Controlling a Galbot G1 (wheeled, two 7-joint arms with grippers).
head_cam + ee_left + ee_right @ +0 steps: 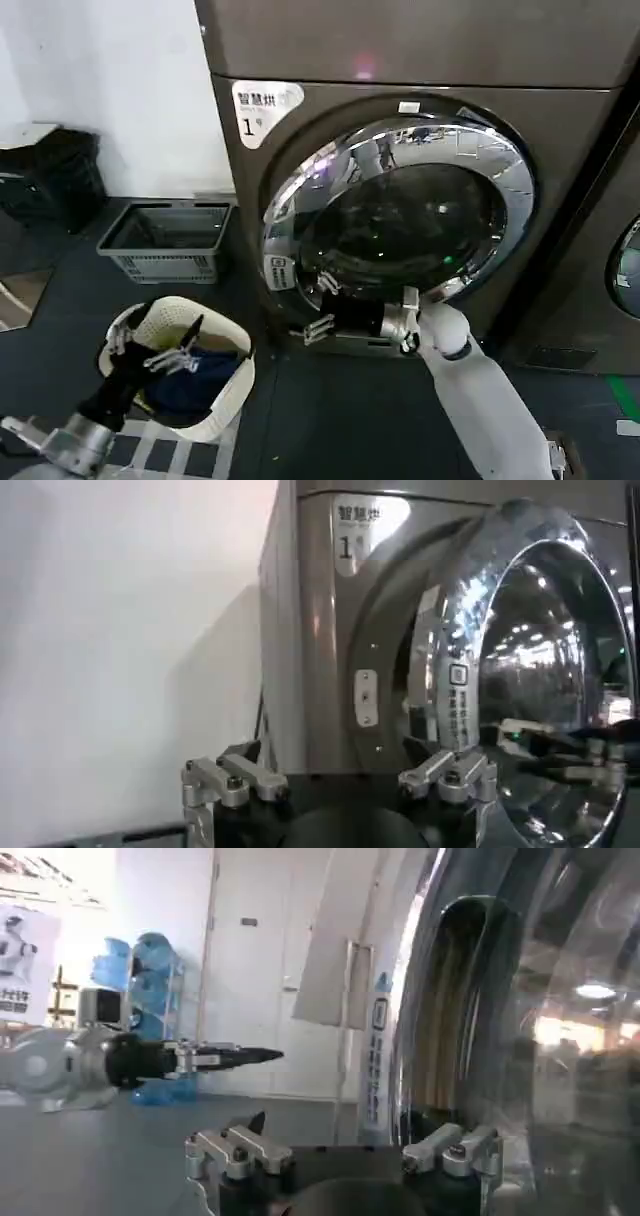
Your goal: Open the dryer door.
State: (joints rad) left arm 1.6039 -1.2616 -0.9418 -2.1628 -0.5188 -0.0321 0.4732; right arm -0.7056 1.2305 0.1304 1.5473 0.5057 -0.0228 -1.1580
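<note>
Reaching right gripper (pixel 322 306) to dryer door (pixel 400 215) lower-left chrome rim, jaws spread wide, holding nothing. Door slightly ajar on dryer (pixel 420 120), free edge beside "1" label (pixel 263 108). Left gripper (pixel 155 350) moving over laundry basket (pixel 225 400) below door, jaws apart. Risk: fingers skating off slick curved chrome, door staying put.

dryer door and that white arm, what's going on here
The right tool is at the lower left rim of the dryer door, fingers open around the chrome edge. The door stands slightly ajar from the dryer, not yet swung wide. The left tool moves low on the robot's left, open, above a laundry basket holding dark clothes.
</note>
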